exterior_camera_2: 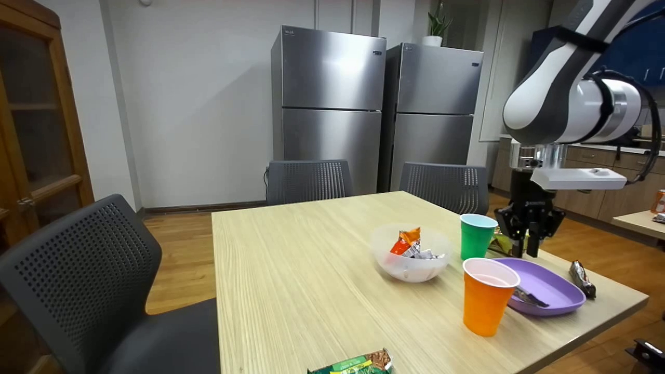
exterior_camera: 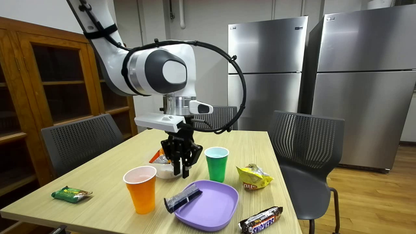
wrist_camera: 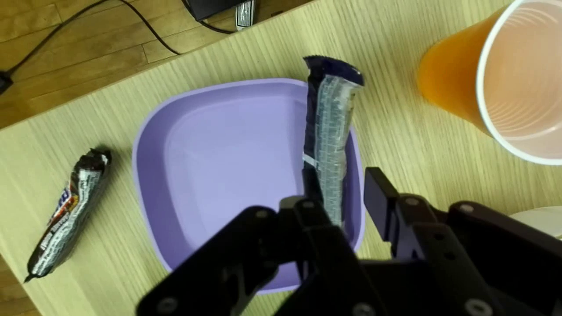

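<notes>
Your claw (exterior_camera: 181, 173) hangs above the table (exterior_camera_2: 291, 270), its two fingers parted, with nothing gripped between them. Seen from the wrist, it points down at the edge of the purple plate (wrist_camera: 228, 149), and one finger hides a little of the dark candy bar (wrist_camera: 336, 131), the thing you are nearest to. That bar lies slantwise across the rim, on the side facing the orange cup (exterior_camera: 145, 195): one end is inside the plate, the other pokes out past the rim over the table.

As for progress, you have the bar at the plate but not wholly in it, and you have no hold on it. Whether you are short of a grip or past a release, you cannot tell from these views.

Other snacks lie off the plate. You have the Snickers (exterior_camera: 261, 221) on the table near it, the yellow bag (exterior_camera: 254, 177) beyond the green cup (exterior_camera: 217, 165), and the green packet (exterior_camera: 71, 195) well apart, past the orange cup. One orange packet (exterior_camera_2: 407, 241) sits in the white bowl (exterior_camera_2: 410, 271). By your judgement, what seems left undone is the bar's crooked seating.
</notes>
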Controlling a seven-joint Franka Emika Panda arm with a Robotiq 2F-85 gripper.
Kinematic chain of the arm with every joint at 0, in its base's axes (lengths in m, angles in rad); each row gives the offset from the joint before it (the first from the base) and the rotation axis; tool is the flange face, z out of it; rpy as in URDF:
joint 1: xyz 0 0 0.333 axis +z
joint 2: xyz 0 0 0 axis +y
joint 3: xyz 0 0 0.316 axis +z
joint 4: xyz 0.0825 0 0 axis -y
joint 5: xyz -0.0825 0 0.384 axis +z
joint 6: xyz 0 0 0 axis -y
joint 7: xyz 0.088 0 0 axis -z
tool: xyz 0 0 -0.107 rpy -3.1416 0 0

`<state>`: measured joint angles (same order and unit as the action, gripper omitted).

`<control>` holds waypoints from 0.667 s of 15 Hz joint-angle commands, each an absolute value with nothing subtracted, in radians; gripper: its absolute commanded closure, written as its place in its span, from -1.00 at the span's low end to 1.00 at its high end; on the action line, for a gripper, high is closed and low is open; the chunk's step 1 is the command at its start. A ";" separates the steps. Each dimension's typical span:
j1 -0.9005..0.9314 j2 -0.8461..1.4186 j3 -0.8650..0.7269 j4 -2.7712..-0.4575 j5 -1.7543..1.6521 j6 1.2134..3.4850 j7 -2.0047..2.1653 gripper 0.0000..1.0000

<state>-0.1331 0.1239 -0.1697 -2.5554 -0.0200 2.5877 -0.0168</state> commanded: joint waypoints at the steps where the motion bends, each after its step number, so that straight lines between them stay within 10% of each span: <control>1: -0.164 0.113 -0.177 -2.576 0.009 2.604 -0.039 0.82; 6: -0.173 0.124 -0.177 -2.566 0.020 2.600 -0.046 0.82; 7: -0.172 0.120 -0.174 -2.564 0.026 2.594 -0.051 0.03; 10: -0.162 0.101 -0.163 -2.570 0.015 2.593 -0.076 -0.46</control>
